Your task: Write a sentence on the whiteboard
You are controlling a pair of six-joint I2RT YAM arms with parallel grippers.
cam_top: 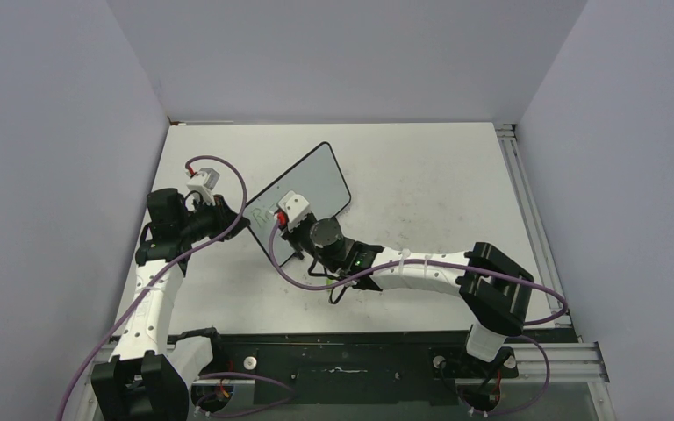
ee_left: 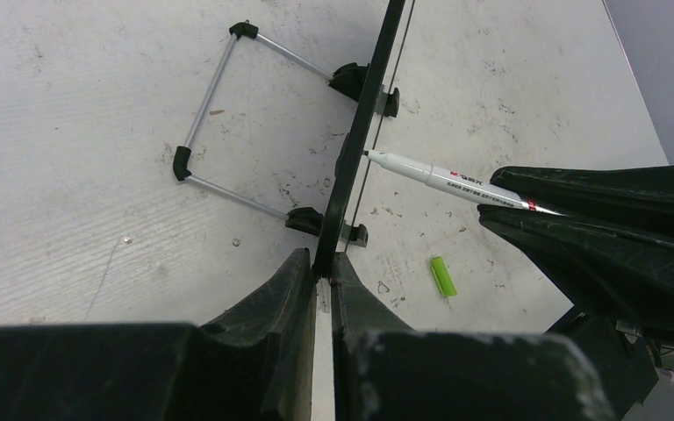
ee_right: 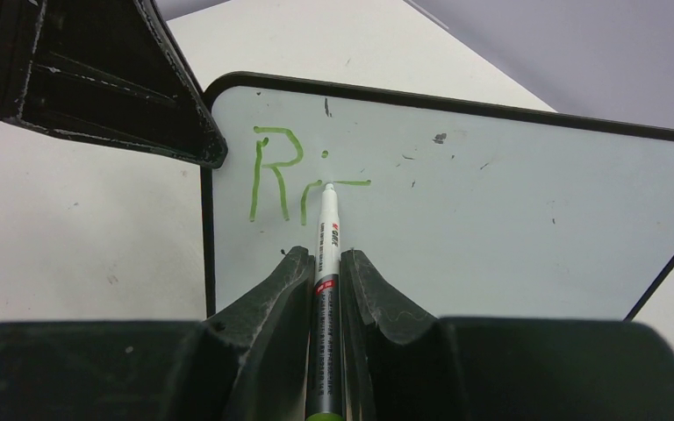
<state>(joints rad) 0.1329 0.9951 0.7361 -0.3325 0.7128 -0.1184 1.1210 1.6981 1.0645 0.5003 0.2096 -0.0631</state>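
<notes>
The whiteboard (cam_top: pixel 316 180) stands tilted on the table, its face (ee_right: pixel 491 228) turned to my right wrist camera. My left gripper (ee_left: pixel 323 267) is shut on the board's black frame (ee_left: pixel 364 132), which shows edge-on there. My right gripper (ee_right: pixel 325 254) is shut on a white and grey marker (ee_right: pixel 327 228), whose tip touches the board. The sentence (ee_right: pixel 276 175) reads as a green "R", then a dot, a short stroke and a horizontal dash by the tip. In the top view my right gripper (cam_top: pixel 285 230) sits at the board's lower left, near the lettering (cam_top: pixel 268 213).
A green marker cap (ee_left: pixel 440 274) lies on the scuffed tabletop in front of the board. Behind the board its wire stand (ee_left: pixel 228 114) rests on black feet. Grey walls close in the table on three sides, with a metal rail (cam_top: pixel 527 210) along the right.
</notes>
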